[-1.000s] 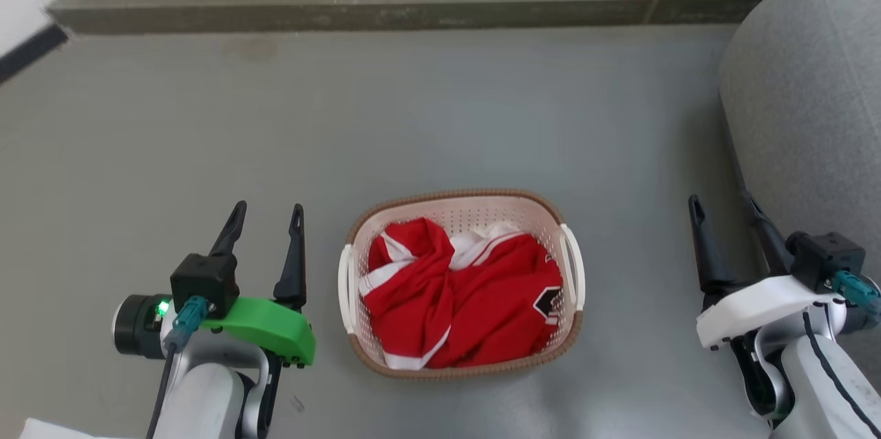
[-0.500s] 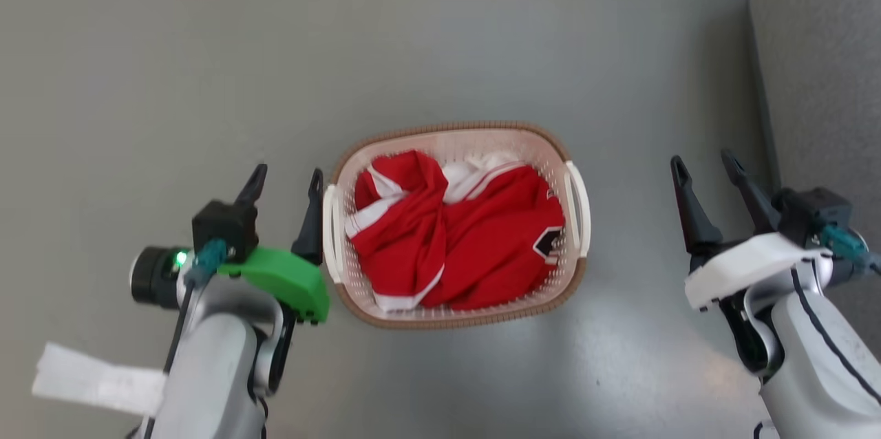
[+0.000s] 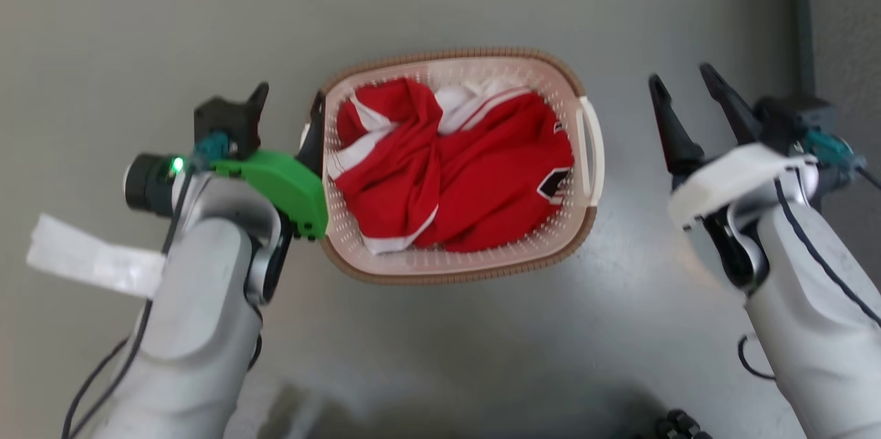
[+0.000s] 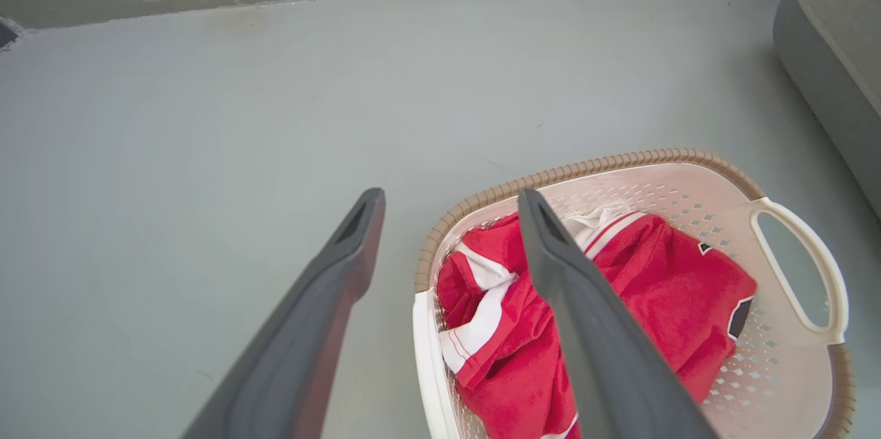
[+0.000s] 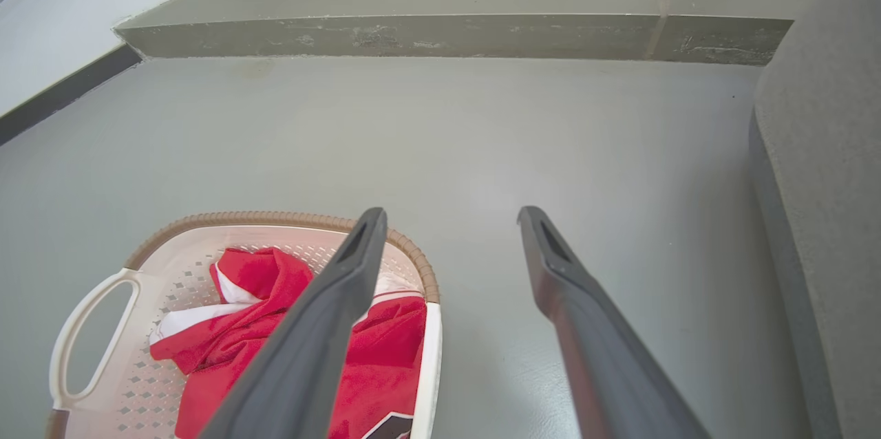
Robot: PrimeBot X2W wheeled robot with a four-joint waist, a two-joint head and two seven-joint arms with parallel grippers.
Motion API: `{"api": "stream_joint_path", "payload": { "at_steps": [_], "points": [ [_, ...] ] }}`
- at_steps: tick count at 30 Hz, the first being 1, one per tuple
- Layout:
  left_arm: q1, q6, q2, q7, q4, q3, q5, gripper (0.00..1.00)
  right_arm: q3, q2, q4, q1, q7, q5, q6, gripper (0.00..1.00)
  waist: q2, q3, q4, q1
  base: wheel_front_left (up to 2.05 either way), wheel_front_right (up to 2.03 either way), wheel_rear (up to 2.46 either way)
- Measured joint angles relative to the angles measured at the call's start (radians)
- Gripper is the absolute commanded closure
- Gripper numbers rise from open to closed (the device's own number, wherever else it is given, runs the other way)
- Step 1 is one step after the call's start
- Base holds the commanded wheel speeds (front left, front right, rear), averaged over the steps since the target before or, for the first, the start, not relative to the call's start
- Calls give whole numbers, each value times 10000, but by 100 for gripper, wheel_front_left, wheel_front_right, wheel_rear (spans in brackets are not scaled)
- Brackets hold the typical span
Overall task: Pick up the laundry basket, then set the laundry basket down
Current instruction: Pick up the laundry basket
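Observation:
The laundry basket [image 3: 449, 54] sits on the grey floor, cream-white and perforated with a brown rim, holding a crumpled red and white garment [image 3: 468, 170]. My left gripper [image 3: 289, 93] is open at the basket's left side. Its inner finger lies over the left handle and its outer finger is outside the basket. In the left wrist view the left gripper [image 4: 449, 195] straddles the basket [image 4: 619, 159] at that rim. My right gripper [image 3: 681, 78] is open and stands apart, right of the white right handle [image 3: 593, 150]. The right wrist view shows the right gripper [image 5: 451, 212] beside the basket [image 5: 275, 217].
A grey upholstered seat [image 3: 846, 12] rises close on the right, beside my right arm. A raised concrete step [image 5: 413, 33] runs along the far side of the floor. A white paper tag [image 3: 89, 260] hangs off my left forearm.
The head camera has tilted down, so the basket looks larger and higher. My left gripper has closed in on the basket's left handle; the right gripper stays apart from it.

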Motion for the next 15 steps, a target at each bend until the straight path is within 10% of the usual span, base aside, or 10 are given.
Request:
{"api": "stream_joint_path", "payload": {
  "at_steps": [15],
  "points": [
    [-1616, -504, -104, 552, 2489, -42, -207, 0, 723, 610, 1875, -1796, 153, -100, 173, 0, 0, 2092, -178, 0, 0, 0, 0]
  ]
}}
